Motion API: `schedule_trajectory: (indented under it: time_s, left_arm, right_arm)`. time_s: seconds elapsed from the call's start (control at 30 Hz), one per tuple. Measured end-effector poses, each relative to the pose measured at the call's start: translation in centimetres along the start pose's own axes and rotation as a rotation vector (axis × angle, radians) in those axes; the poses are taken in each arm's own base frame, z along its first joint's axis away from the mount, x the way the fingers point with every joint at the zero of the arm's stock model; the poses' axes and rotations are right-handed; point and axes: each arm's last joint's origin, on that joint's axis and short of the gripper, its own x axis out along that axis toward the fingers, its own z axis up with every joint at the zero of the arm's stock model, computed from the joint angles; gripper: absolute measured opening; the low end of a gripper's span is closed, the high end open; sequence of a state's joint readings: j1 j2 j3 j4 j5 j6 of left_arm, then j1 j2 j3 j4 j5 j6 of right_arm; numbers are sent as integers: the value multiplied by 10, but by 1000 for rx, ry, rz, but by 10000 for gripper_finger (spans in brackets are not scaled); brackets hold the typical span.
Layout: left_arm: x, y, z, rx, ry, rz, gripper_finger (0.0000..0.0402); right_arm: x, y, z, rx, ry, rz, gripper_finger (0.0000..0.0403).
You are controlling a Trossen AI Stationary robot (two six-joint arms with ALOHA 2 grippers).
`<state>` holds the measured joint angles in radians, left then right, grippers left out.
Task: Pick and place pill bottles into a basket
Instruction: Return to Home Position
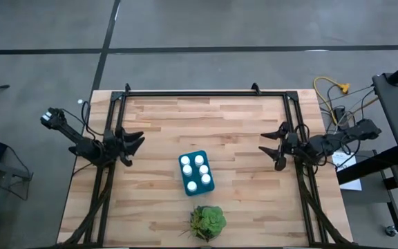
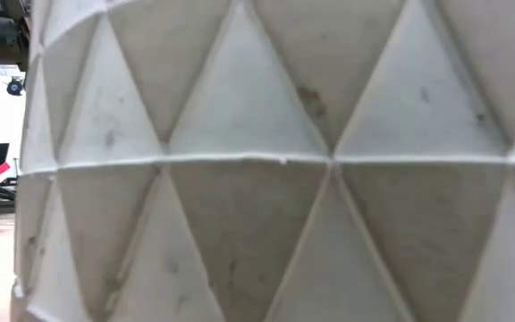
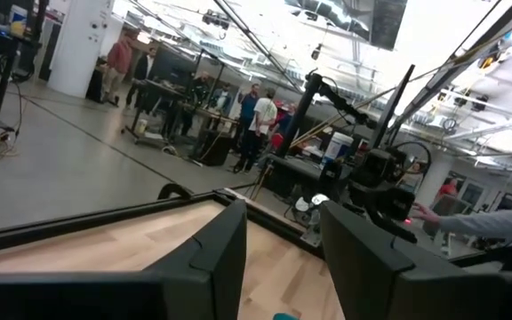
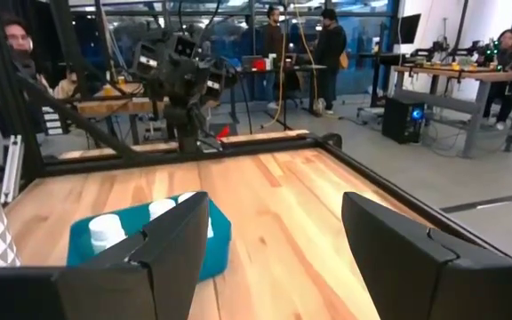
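The teal basket (image 1: 196,173) sits in the middle of the wooden table, holding several white pill bottles (image 1: 194,168) that stand upright with their caps up. The right wrist view shows the basket (image 4: 220,233) and bottles (image 4: 105,228) too. My left gripper (image 1: 135,147) hangs over the table's left side, pointing toward the basket; its fingers (image 3: 283,267) stand a narrow gap apart with nothing between them. My right gripper (image 1: 267,146) hangs over the right side, open wide (image 4: 274,258) and empty.
A green plant (image 1: 207,221) in a white pot with a triangle pattern (image 2: 257,161) stands at the near edge and fills the low view. Black frame rails (image 1: 206,93) run along the table's far, left and right sides. People stand in the room beyond.
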<state>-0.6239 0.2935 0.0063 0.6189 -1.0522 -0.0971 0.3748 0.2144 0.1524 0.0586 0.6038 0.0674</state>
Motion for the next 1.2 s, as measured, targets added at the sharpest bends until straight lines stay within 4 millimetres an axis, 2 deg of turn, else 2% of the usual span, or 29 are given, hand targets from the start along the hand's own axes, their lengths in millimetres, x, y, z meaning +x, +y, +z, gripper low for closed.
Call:
schedule_trajectory:
  time_s: [0.73, 1.2]
  left_arm:
    - [2, -2, -6, 50, 28, 3, 128]
    - [2, -2, -7, 53, 30, 3, 128]
  right_arm:
    - [-7, -2, 43, 75, -104, 7, 249]
    - [-20, -8, 90, 154, -219, 15, 249]
